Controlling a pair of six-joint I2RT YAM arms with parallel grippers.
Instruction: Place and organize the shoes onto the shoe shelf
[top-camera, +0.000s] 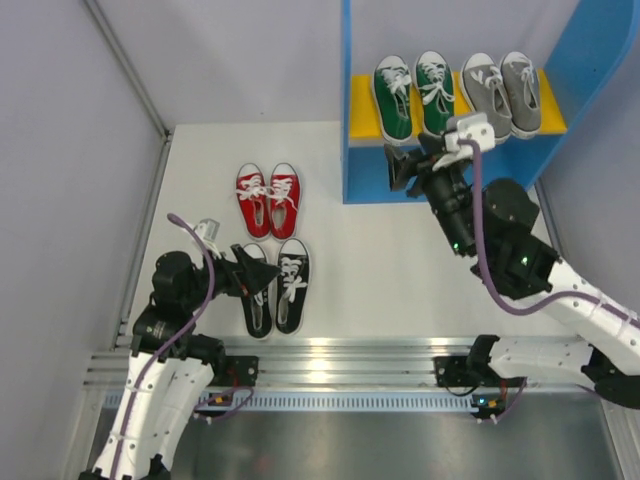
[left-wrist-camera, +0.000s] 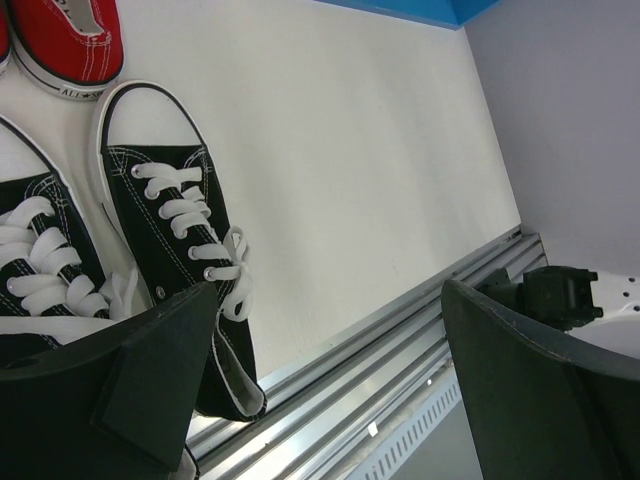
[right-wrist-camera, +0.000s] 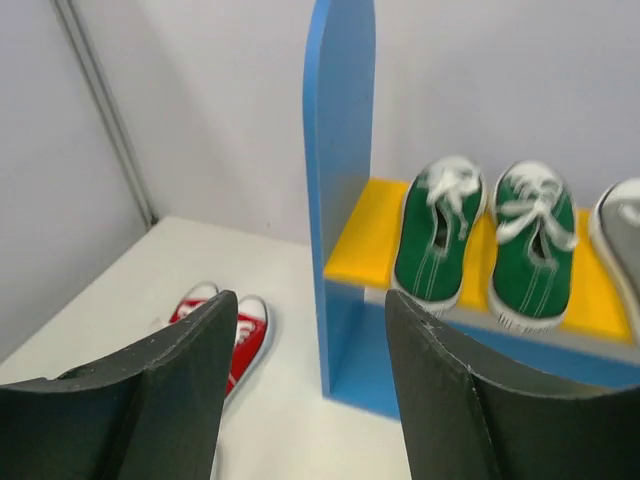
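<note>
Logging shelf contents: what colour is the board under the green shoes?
Yellow; the board shows best in the right wrist view.

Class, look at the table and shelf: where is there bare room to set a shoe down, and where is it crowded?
Free: the table between the black pair, red pair and the shelf. Crowded: the yellow board, filled by the green pair and grey pair.

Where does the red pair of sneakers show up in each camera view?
Top external: the red pair lies left of centre on the table, just beyond the black pair.
Left wrist: top-left corner, cropped by the frame.
Right wrist: lower left, on the table left of the shelf.
Shared landmark: the blue shelf.
</note>
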